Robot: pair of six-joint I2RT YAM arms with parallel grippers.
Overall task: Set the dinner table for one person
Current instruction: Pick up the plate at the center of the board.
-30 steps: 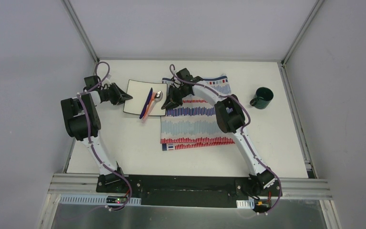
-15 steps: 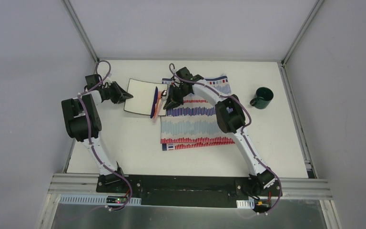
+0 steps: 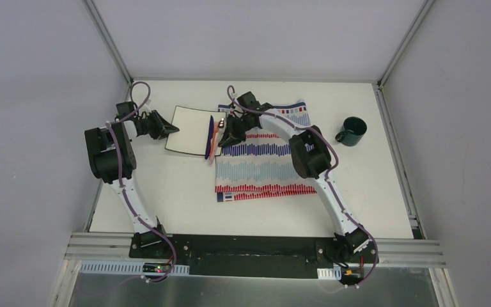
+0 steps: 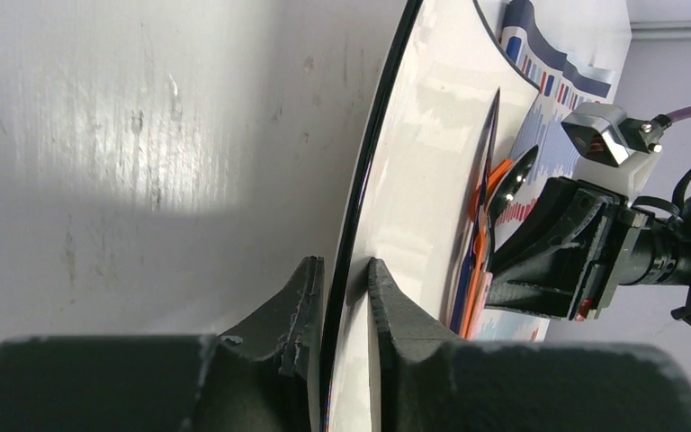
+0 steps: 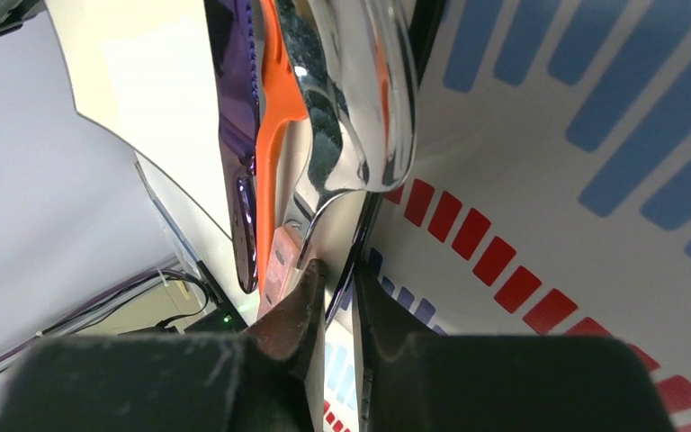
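"Where is the dinner table (image 3: 166, 192)?"
"It lies flat between the grey rails (image 3: 393, 147), under both arms (image 3: 118, 160)."
"And the claws?"
"The left claw (image 4: 342, 268) pinches the white plate (image 3: 188, 130) by its left edge. The right claw (image 5: 335, 270) pinches its right edge, beside the striped cloth (image 3: 262, 166)."

My overhead view is bright, even and sharp; the white desk (image 3: 166, 192) shows only faint, soft shadows. In the left wrist view a pale glare patch washes the desk and the left gripper (image 4: 344, 270) blurs up close. In the right wrist view the spoon (image 5: 360, 108) flares with hard highlights.
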